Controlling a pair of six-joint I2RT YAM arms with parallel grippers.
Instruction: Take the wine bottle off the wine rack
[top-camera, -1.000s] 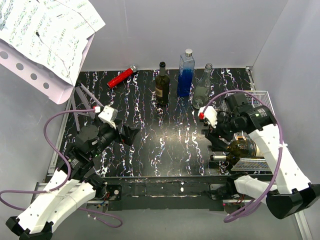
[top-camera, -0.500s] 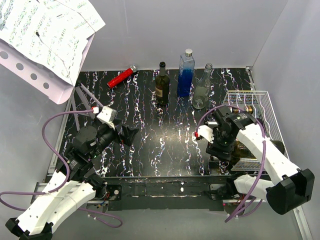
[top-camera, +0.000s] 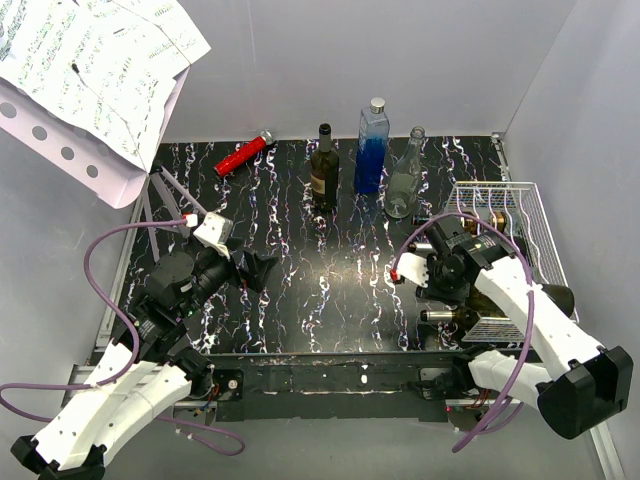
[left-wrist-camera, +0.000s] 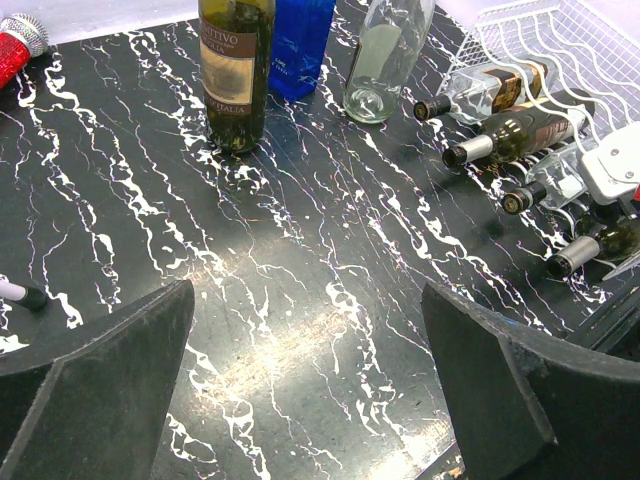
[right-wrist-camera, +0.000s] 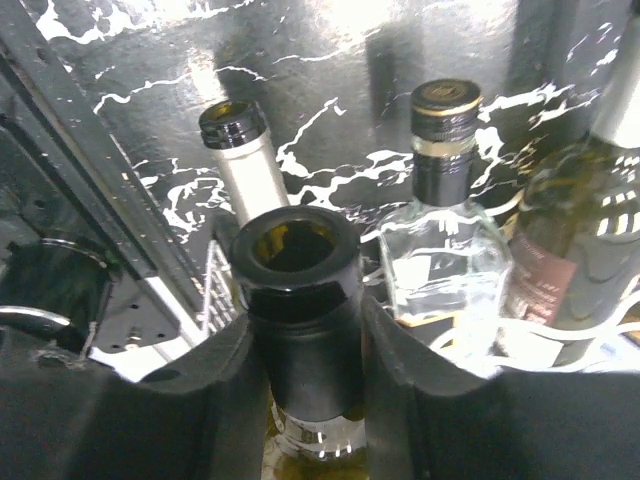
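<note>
1. Wine rack (top-camera: 525, 215): a white wire basket of thin parallel bars, sitting at the right edge of the glossy black, white-veined worktop (top-camera: 330, 270). My right arm hung by the rack's near left side a second ago and has since come down lower there.
2. Inside the rack, glass bottles lie on their sides with their necks poking out over the left rim. Two of them are a clear bottle (right-wrist-camera: 445, 250) and a pale-necked bottle (right-wrist-camera: 245, 165).
3. Between those two is the wine bottle (right-wrist-camera: 300, 300), dark glass with a black-sleeved neck and an open mouth. Its body is hidden, so I cannot tell whether it rests on the wires.
4. My right fingers (right-wrist-camera: 420, 400) were apart a second ago. They are now clenched on that neck, one black pad on each side.
5. My left fingers (left-wrist-camera: 110, 390) stay spread wide over bare worktop, grasping nothing.
</note>
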